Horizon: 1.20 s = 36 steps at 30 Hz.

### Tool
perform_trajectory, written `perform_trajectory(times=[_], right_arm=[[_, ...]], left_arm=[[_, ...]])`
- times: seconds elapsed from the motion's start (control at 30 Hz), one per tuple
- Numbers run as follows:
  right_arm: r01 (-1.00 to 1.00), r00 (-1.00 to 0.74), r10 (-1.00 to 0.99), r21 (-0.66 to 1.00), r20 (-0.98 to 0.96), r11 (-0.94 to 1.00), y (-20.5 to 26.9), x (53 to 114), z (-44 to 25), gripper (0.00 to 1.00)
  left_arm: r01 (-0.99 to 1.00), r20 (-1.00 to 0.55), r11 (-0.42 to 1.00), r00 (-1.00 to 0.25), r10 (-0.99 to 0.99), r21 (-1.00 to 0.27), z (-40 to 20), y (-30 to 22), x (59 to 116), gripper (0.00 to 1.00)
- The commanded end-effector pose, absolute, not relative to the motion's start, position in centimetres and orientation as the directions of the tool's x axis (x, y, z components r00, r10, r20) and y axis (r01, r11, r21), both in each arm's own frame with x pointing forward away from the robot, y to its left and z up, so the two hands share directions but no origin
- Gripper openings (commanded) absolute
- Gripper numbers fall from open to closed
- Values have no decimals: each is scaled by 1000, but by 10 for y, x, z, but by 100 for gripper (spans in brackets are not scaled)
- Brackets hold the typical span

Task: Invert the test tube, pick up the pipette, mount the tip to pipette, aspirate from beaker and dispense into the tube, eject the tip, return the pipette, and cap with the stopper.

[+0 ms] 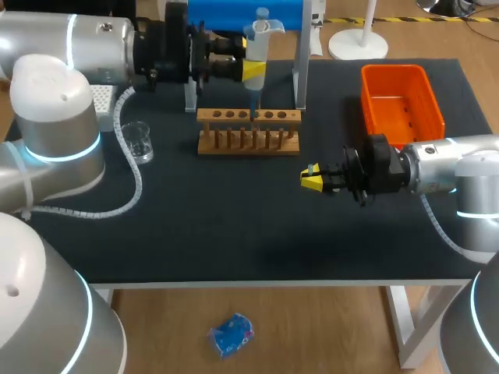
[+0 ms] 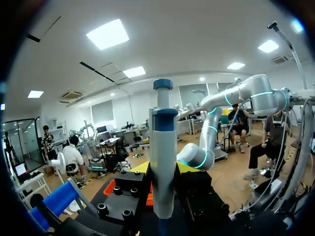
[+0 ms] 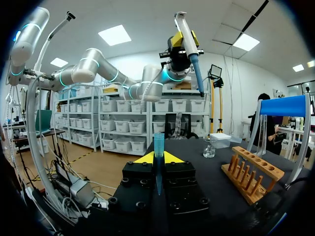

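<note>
1. Hanging high in the air, off to the side of the long wooden test-tube rack [image 1: 248,132], the tall grey-white pipette with the blue plunger [image 1: 257,43] is running the biggest risk. Its slim blue lower end is pointing down high above the table, so a drop would be striking the table and bending that end.
2. The small clear glass beaker [image 1: 140,142] is standing well apart from the pipette, just beside the left arm's white spiral-wrapped cable [image 1: 139,187]. A wide sweep towards it would be risking a tip-over or a dragged cable.
3. The thin blue translucent tapered tip [image 3: 158,147] is being held out in the air, away from the rack on its right side. Mounting it on the pipette would be calling for both arms to be meeting precisely, and a slight misalignment would be pushing it askew instead of seating it.
4. The left gripper [image 1: 253,72] is clamping the pipette body from both sides, its fingers spread only as wide as that body.
5. The right gripper [image 1: 310,180] is pinching the tip upright, its fingers nearly together. I am taking this for the pipette tip, as it is too slight here to be the test tube.
</note>
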State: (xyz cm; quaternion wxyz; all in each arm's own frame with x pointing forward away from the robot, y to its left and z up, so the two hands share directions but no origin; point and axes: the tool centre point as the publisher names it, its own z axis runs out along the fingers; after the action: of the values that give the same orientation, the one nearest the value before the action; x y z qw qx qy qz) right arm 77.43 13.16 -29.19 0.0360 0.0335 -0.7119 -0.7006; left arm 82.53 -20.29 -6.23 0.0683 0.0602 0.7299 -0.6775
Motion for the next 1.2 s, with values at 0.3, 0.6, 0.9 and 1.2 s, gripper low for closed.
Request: perform_trajectory(times=[0.3, 0.6, 0.9, 1.2], right_arm=[[2, -995, -96, 1000, 4, 18, 131, 774, -291, 0], [2, -995, -96, 1000, 4, 18, 131, 774, -291, 0], [2, -995, -96, 1000, 4, 18, 131, 774, -291, 0], [2, -995, -96, 1000, 4, 18, 131, 774, -291, 0]], left_arm=[[150, -153, 64, -987, -56, -987, -63, -230, 793, 0], [83, -83, 28, -996, -17, -996, -67, -231, 787, 0], [59, -59, 10, -998, 4, -998, -72, -221, 805, 0], [51, -51, 35, -999, 12, -998, -71, -219, 814, 0]])
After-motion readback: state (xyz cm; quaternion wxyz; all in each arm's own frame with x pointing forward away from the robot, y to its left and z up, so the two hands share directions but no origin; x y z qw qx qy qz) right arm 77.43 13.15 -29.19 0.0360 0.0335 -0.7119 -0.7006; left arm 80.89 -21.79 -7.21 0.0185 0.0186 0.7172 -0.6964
